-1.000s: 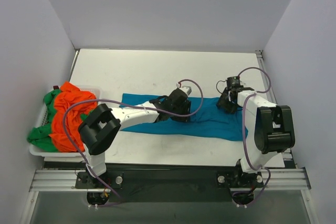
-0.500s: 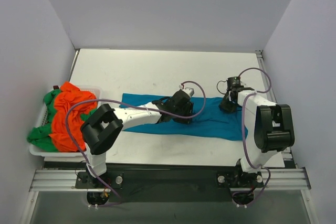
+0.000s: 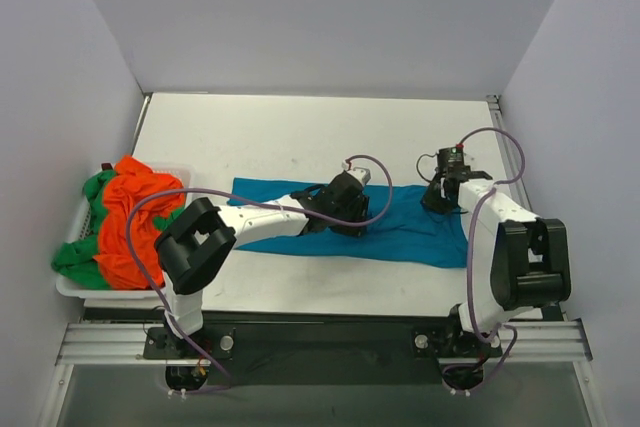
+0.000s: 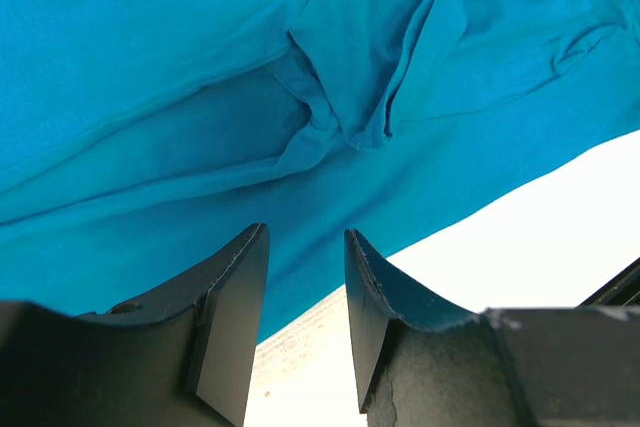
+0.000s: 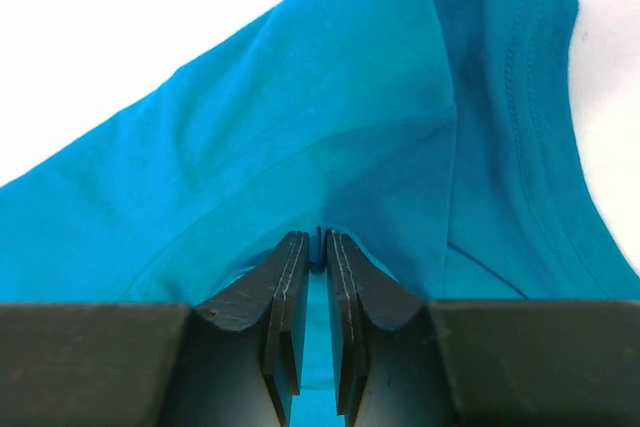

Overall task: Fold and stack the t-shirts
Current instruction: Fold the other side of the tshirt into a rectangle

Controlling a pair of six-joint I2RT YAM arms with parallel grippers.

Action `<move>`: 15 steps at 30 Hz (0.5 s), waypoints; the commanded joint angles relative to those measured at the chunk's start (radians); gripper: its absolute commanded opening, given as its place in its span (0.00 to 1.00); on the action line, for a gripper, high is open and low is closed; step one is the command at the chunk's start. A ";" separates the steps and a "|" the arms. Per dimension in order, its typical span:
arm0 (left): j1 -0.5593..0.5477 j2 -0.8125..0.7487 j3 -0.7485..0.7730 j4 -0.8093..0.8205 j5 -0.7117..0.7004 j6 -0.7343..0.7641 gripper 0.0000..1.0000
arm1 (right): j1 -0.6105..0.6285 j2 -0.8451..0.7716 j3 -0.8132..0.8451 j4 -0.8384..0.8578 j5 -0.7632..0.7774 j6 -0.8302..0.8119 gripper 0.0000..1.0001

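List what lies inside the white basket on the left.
An orange t-shirt heaped over a green t-shirt; the floor of the white basket and anything beneath are covered.

The spread t-shirt (image 3: 400, 229) lies across the tabletop (image 3: 300, 137) beneath both claws, the left claw (image 3: 348, 211) over its middle and the right claw (image 3: 440, 199) near its far right corner. Well left of the left claw, the heaped t-shirts (image 3: 125, 217) lie in the basket (image 3: 75, 289).
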State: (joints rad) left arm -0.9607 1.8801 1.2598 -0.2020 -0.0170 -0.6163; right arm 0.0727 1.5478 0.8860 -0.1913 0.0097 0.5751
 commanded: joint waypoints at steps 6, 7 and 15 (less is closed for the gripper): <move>-0.004 0.004 0.038 0.012 0.005 -0.003 0.47 | 0.029 -0.115 -0.091 -0.042 -0.001 0.029 0.04; -0.004 0.005 0.038 0.013 0.005 -0.003 0.47 | 0.036 -0.132 -0.102 -0.042 -0.029 0.034 0.04; -0.004 0.010 0.039 0.015 -0.001 -0.003 0.47 | 0.090 -0.356 -0.251 -0.059 -0.031 0.121 0.04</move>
State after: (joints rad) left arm -0.9607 1.8801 1.2598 -0.2016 -0.0170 -0.6201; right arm 0.1436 1.2724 0.6716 -0.2073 -0.0216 0.6422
